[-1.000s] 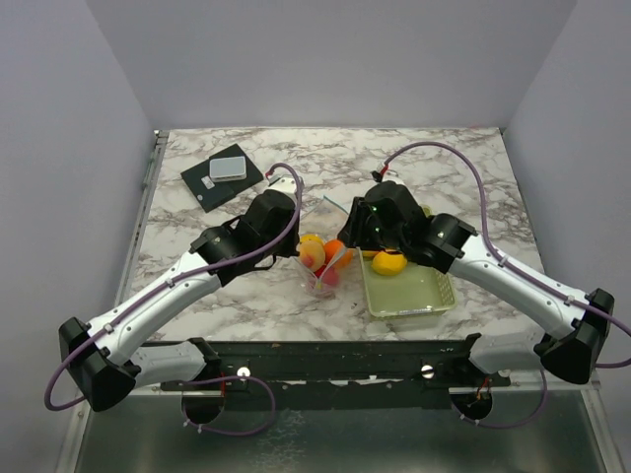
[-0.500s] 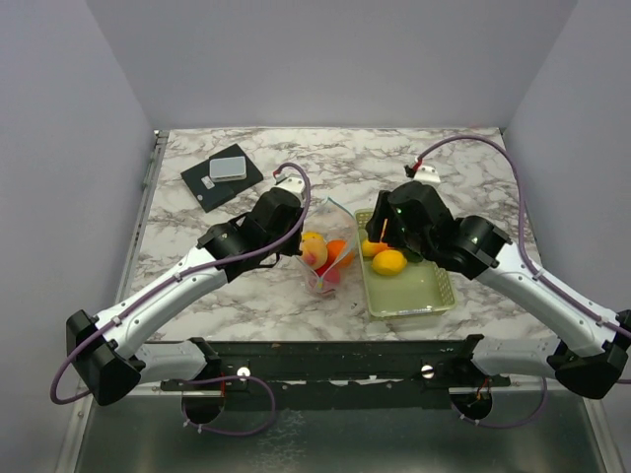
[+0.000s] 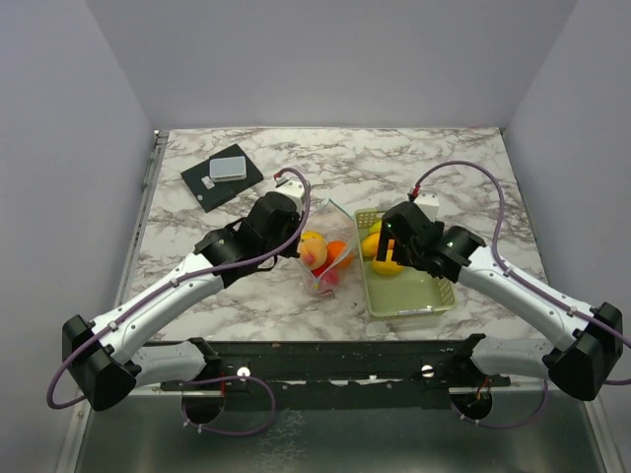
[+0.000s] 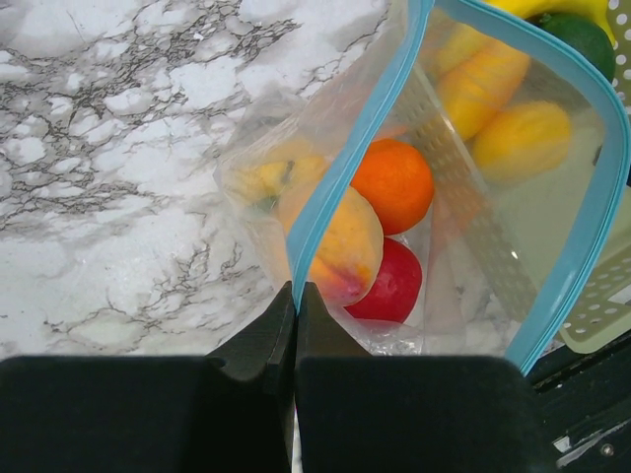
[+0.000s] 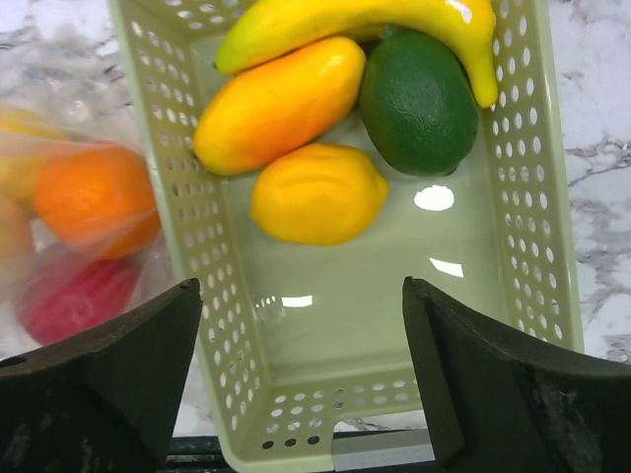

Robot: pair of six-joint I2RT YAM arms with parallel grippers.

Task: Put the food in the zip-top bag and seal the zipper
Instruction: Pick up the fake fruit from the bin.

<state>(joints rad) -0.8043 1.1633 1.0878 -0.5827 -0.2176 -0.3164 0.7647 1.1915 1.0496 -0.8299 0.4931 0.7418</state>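
Observation:
The clear zip-top bag [image 4: 463, 207] stands open on the marble table, its light blue zipper [image 4: 347, 168] along the mouth. Inside lie an orange ball [image 4: 392, 184], a red apple [image 4: 392, 286] and yellow-orange pieces [image 4: 340, 241]. My left gripper [image 4: 295, 296] is shut on the zipper edge and holds the bag up; it shows in the top view [image 3: 292, 236]. My right gripper [image 5: 301, 325] is open and empty above the pale green basket [image 5: 177, 227], which holds a lemon [image 5: 317, 194], a mango-like piece [image 5: 278, 103], a banana [image 5: 365, 22] and a green lime [image 5: 418, 101].
The basket [image 3: 434, 298] sits right of the bag [image 3: 325, 261] in the top view. A black pad with a grey block [image 3: 221, 175] lies at the far left of the table. Cables loop above both arms.
My right gripper has drawn back from the bag's mouth to the right and now hangs over the basket. My left gripper still holds the bag's edge, shifted slightly.

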